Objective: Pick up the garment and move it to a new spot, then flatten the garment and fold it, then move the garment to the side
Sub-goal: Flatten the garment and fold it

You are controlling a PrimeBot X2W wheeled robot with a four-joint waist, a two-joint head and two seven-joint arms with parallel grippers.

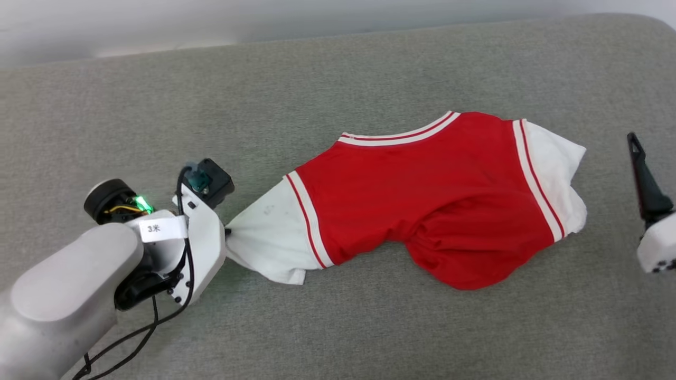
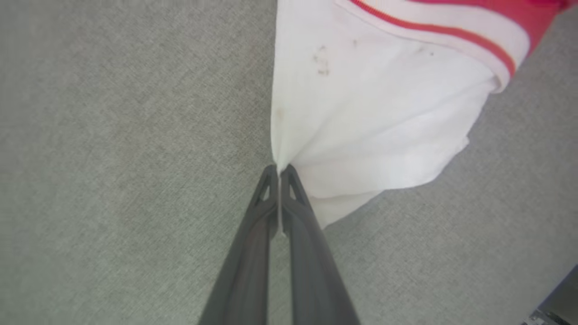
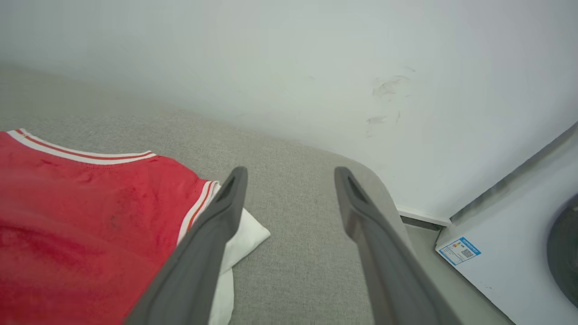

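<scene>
The garment [image 1: 422,195], a red jersey with white sleeves and red-white striped trim, lies stretched across the grey padded surface [image 1: 338,79] with its plain side up; no lettering shows. My left gripper [image 1: 227,230] is shut on the tip of the white sleeve [image 2: 375,122] at the jersey's left end, the cloth pinched between the closed fingers [image 2: 293,198]. My right gripper [image 3: 289,174] hangs open to the right of the garment [image 3: 81,212], apart from it, with the other white sleeve [image 3: 244,237] just behind its left finger. One dark finger [image 1: 641,174] shows at the head view's right edge.
A pale wall [image 3: 316,67] runs behind the surface's far edge. Off the rounded far-right corner stands a white appliance [image 3: 510,253] with a blue label. Bare grey surface lies in front of and behind the jersey.
</scene>
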